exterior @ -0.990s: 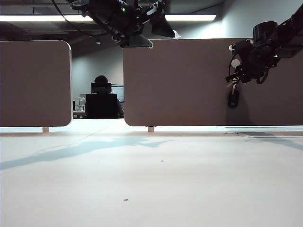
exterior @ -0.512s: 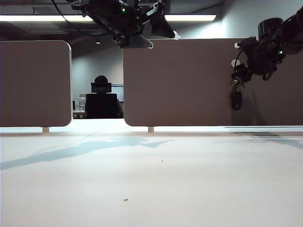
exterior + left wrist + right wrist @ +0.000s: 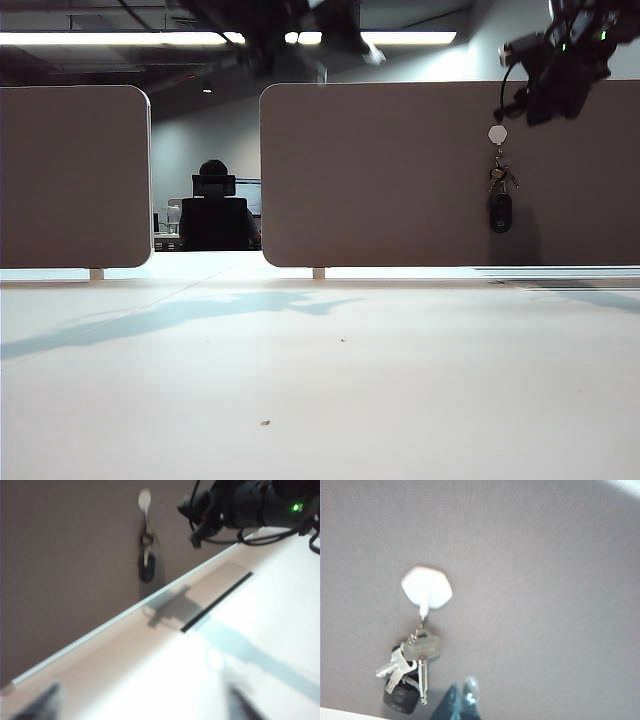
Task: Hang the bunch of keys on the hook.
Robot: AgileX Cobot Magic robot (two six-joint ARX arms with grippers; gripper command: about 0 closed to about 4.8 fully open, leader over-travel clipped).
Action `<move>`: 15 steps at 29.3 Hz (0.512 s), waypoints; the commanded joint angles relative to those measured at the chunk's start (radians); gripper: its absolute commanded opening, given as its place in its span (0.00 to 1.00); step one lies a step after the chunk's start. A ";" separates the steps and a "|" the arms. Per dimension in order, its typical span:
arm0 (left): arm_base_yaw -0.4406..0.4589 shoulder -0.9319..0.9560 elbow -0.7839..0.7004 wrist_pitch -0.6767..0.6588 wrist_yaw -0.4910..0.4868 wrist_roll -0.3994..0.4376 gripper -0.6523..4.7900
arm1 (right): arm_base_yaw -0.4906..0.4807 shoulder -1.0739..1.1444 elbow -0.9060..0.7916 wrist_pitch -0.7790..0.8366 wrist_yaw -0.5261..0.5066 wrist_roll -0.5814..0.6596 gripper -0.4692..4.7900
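Note:
The bunch of keys point(image 3: 499, 200) hangs free from the pale hexagonal hook point(image 3: 497, 133) on the brown partition panel. Up close, the silver keys and black fob point(image 3: 412, 665) dangle from the hook's point(image 3: 427, 587) peg. My right gripper point(image 3: 535, 105) is above and to the right of the hook, clear of the keys. Its jaws point(image 3: 462, 700) are shut and hold nothing. My left gripper point(image 3: 320, 40) is a blur at the top middle of the exterior view. Its jaws point(image 3: 142, 710) stand wide open and empty, and its camera sees the hook point(image 3: 144, 499) and hanging keys point(image 3: 146, 565).
Two brown partition panels point(image 3: 380, 170) stand along the table's far edge, with a gap between them. A person sits in a chair point(image 3: 214, 215) beyond the gap. A black strip point(image 3: 217, 602) lies on the white table near the panel's foot.
My right gripper has let go of the keys, shut, and pulled up and to the right. The keys now hang from the hook alone. The left arm has lifted slightly.

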State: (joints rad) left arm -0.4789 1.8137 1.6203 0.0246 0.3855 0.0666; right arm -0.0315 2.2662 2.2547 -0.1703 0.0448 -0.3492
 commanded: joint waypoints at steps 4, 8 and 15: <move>-0.001 -0.142 0.007 -0.145 0.003 -0.003 0.11 | 0.003 -0.114 0.005 -0.089 -0.040 0.069 0.08; -0.001 -0.243 0.004 -0.304 -0.098 -0.019 0.11 | 0.021 -0.190 -0.001 -0.159 -0.100 0.104 0.08; 0.000 -0.566 -0.098 -0.443 -0.219 -0.112 0.11 | 0.072 -0.461 -0.224 -0.152 -0.152 0.137 0.08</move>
State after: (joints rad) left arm -0.4767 1.3125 1.5497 -0.4122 0.1932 -0.0196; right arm 0.0345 1.8648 2.0716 -0.3405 -0.0826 -0.2348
